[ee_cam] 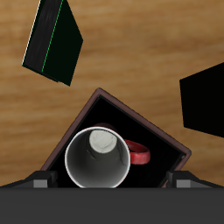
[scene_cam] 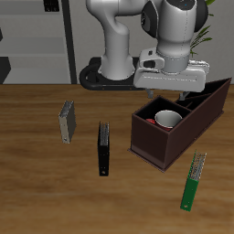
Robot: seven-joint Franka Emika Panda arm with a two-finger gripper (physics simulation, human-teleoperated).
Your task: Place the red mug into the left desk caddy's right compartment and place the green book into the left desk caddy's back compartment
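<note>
The jaws of the gripper point(scene_cam: 175, 90) are spread; it hangs over the left desk caddy point(scene_cam: 146, 144). From the grey book point(scene_cam: 67, 121) past the black book point(scene_cam: 105, 148), the red mug point(scene_cam: 166, 119) stands upright in the front compartment point(scene_cam: 152, 122). The green book point(scene_cam: 193, 182) stands upright nearer the table's front edge: probably light, stiff, slippery, best pinched across its thin edges. Its spine marks are unreadable.

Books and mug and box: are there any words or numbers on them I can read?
None can be read.
green book: small white marks along its spine, too small to read.
black book: no text shows.
grey book: no text shows.
red mug: no text shows.
left desk caddy: plain dark walls, no label.
</note>
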